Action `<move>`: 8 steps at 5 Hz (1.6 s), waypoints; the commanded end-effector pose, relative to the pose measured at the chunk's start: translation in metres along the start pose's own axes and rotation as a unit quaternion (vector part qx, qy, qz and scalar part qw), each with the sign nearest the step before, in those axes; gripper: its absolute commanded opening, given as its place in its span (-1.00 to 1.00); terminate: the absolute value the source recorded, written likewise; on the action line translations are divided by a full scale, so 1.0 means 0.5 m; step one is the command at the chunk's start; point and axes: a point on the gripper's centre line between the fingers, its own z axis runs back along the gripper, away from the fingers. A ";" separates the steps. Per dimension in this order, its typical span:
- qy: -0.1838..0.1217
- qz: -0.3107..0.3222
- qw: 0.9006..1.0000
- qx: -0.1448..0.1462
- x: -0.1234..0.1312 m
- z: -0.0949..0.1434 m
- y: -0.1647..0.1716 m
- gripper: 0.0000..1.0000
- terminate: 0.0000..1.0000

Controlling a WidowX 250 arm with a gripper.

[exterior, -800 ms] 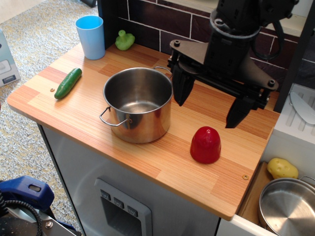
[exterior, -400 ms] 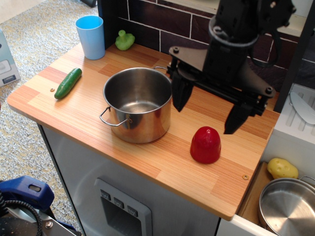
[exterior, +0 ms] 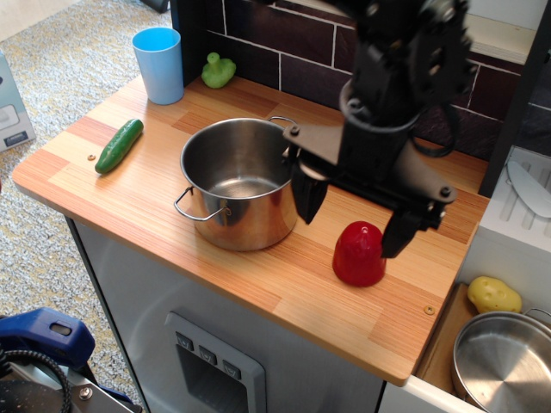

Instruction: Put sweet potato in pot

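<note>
Gripper (exterior: pixel 353 222) has dropped lower, jaws seemingly straddling the sweet potato (exterior: pixel 358 255).

Bright, even light fills the scene, sharp from edge to edge. The pot (exterior: pixel 242 182) shows soft glare inside, and the tabletop (exterior: pixel 129 202) carries only faint shadows.

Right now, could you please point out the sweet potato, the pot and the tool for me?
sweet potato (exterior: pixel 356 258): observation image, front of its red dome.
pot (exterior: pixel 245 215): observation image, front of its steel wall.
tool (exterior: pixel 354 222): observation image, midway between its open fingertips.
</note>
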 end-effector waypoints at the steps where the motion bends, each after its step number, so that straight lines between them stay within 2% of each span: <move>1: -0.039 -0.004 0.999 -0.003 0.019 -0.032 0.004 1.00 -1.00; 3: -0.048 -0.012 0.999 -0.015 0.055 -0.056 -0.008 1.00 -1.00; 4: -0.051 -0.011 0.998 -0.030 0.064 -0.078 -0.018 1.00 -1.00; 5: -0.045 -0.007 0.998 -0.053 0.067 -0.108 -0.027 1.00 -1.00; 7: -0.052 0.002 0.997 -0.061 0.047 -0.144 -0.033 1.00 -1.00; 8: -0.050 0.002 0.997 -0.052 0.045 -0.128 -0.038 -1.00 -1.00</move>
